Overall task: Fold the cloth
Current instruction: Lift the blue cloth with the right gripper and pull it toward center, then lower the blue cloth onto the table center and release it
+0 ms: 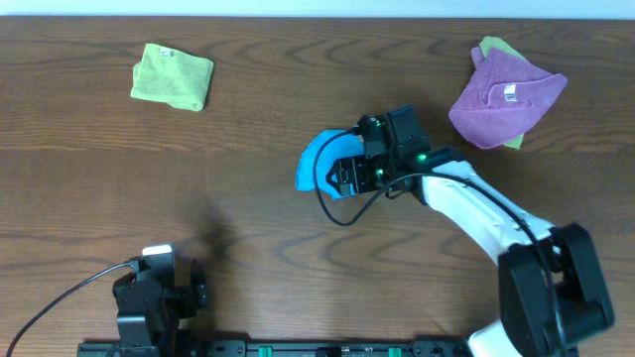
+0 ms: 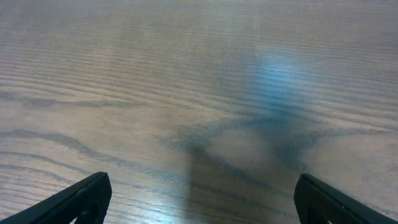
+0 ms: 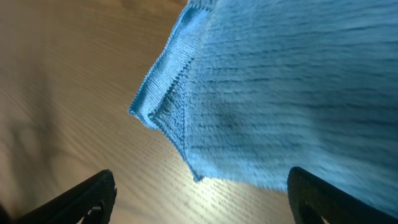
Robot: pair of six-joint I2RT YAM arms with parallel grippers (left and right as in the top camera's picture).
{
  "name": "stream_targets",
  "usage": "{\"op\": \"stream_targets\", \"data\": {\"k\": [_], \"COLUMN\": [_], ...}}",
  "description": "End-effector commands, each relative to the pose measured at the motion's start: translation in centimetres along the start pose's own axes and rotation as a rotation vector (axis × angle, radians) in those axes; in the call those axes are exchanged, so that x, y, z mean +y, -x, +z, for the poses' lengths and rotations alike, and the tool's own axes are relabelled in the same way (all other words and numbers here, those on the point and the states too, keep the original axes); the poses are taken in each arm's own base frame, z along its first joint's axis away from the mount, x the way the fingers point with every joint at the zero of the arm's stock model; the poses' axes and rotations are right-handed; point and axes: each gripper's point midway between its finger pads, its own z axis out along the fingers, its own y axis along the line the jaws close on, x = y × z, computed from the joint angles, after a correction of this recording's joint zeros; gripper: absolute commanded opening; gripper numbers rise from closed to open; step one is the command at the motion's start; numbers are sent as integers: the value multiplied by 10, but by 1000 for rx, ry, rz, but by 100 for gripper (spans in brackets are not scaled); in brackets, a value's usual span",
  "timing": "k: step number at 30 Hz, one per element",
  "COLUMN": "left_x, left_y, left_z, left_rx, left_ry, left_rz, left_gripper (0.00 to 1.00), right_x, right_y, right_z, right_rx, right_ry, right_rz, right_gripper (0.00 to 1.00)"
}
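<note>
Overhead, we see the blue cloth [image 1: 319, 164] near the middle of the table [image 1: 248, 208]. It is bunched into a curved shape and not spread flat. The right hand [image 1: 349, 175] stands directly over its right part and hides it, so we judge that the hand is there to take an edge for a fold. The green cloth [image 1: 172, 76] and the purple cloth [image 1: 506, 99] lie well apart at the far side. The left arm [image 1: 149, 297] is at the near edge, far from the work.

Left wrist: the left hand [image 2: 202, 202] is released, its fingers [image 2: 74, 202] wide apart over bare table and holding nothing. We think it only waits.

Right wrist: the right hand is also spread wide and grasps nothing. The blue cloth fills the space ahead of it, with one hemmed corner [image 3: 158, 112] pointing left. We judge this corner a likely place to pinch. We cannot see a white tag.
</note>
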Motion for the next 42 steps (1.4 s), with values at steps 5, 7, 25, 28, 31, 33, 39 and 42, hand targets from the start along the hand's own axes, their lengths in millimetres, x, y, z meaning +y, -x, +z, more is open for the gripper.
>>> {"op": "stream_targets", "data": {"k": [5, 7, 25, 28, 31, 33, 39, 42], "left_x": [3, 3, 3, 3, 3, 3, 3, 3], "left_y": [-16, -16, -16, -16, -16, -16, -16, -16], "left_z": [3, 3, 3, 3, 3, 3, 3, 3], "left_rx": [56, 56, 56, 56, 56, 56, 56, 56], "left_ry": [17, 17, 17, 17, 17, 17, 17, 17], "left_rz": [34, 34, 34, 34, 34, 34, 34, 34], "left_gripper": [95, 96, 95, 95, 95, 95, 95, 95], "right_x": [-4, -4, -22, -24, -25, -27, -26, -26], "right_y": [-8, -9, -10, -9, -9, -8, -5, -4], "right_z": [26, 29, 44, 44, 44, 43, 43, 43], "right_rx": [21, 23, 14, 10, 8, 5, -3, -9], "right_ry": [-66, -86, -270, -282, -289, -301, -300, -298], "right_rz": [-131, -159, -253, -253, -253, -256, -274, -276], "right_gripper": [85, 85, 80, 78, 77, 74, 62, 55]}}
